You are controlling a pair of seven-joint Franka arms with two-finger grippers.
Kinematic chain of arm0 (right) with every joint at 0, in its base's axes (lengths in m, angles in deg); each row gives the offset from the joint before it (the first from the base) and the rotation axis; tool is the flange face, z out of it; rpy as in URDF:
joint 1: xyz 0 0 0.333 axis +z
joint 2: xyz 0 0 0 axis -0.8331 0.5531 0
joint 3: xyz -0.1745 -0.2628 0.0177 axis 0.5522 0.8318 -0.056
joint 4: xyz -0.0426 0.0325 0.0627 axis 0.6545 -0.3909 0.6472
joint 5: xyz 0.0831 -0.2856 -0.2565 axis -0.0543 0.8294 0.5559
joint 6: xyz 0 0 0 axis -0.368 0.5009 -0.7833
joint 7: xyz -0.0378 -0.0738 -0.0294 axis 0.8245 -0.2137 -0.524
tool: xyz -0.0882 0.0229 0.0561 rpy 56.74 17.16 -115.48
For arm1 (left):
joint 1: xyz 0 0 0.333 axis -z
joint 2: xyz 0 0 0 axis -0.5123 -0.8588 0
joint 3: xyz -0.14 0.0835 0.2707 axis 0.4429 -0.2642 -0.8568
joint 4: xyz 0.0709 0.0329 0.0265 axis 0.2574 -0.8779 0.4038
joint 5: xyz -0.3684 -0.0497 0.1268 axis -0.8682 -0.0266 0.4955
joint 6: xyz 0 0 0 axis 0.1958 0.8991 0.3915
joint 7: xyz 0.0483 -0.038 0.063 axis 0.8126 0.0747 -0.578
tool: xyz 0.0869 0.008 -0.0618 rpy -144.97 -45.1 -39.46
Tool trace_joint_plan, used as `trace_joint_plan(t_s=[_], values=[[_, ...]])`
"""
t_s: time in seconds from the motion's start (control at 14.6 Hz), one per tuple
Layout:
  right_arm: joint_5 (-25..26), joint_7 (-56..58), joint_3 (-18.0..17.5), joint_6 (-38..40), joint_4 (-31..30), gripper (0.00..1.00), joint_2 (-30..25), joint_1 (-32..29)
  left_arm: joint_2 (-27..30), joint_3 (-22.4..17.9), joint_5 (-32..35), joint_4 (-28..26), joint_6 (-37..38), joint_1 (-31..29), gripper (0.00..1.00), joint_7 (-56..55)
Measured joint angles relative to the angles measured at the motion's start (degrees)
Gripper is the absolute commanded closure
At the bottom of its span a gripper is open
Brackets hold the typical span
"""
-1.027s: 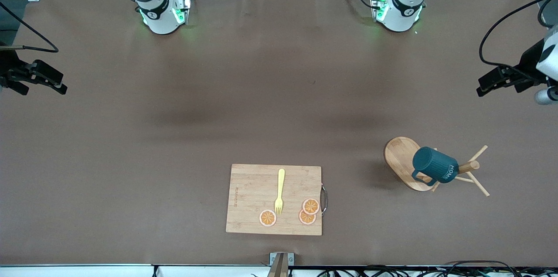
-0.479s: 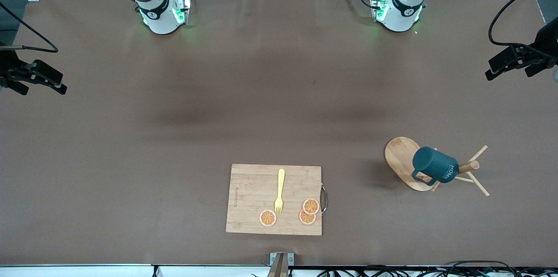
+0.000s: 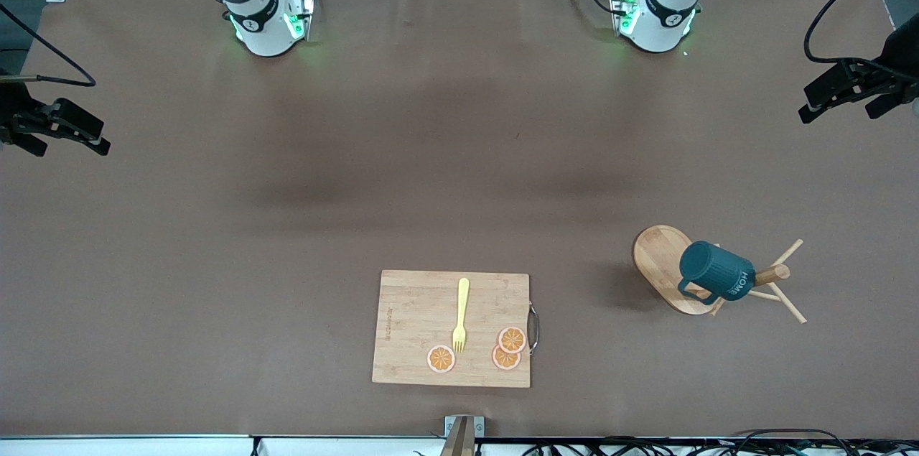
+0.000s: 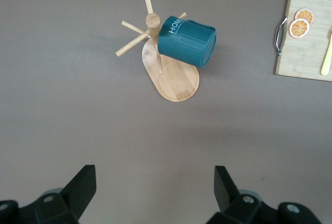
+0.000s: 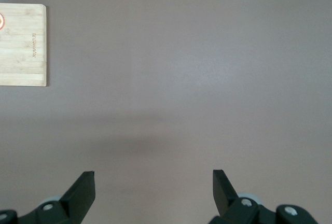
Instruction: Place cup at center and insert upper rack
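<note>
The dark teal cup (image 3: 714,273) hangs tilted on the light wooden upper rack (image 3: 657,258), which stands toward the left arm's end of the table. Both show in the left wrist view, the cup (image 4: 187,42) with white lettering and the rack's oval base (image 4: 179,79) under it. My left gripper (image 3: 840,108) is open and empty, up over the table's edge at the left arm's end, well apart from the rack; its own view shows it too (image 4: 155,175). My right gripper (image 3: 68,143) is open and empty over the right arm's end and waits (image 5: 154,180).
A rectangular wooden cutting board (image 3: 416,327) with a metal handle lies near the front camera at mid-table, bearing a yellow fork (image 3: 460,316) and three orange slices (image 3: 512,339). The board also shows in the left wrist view (image 4: 306,42) and the right wrist view (image 5: 21,42).
My left gripper has drawn back toward the left arm's end of the table and the robots' side. The cup, the rack and the right arm have not moved.
</note>
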Motion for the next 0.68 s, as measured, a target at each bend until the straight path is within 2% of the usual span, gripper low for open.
trace_joint_plan(t_s=[0.68], values=[[0.00, 0.00, 0.03, 0.08, 0.00, 0.00, 0.00, 0.00, 0.01, -0.33, -0.90, 0.00, -2.95, 0.12, 0.00, -0.15]])
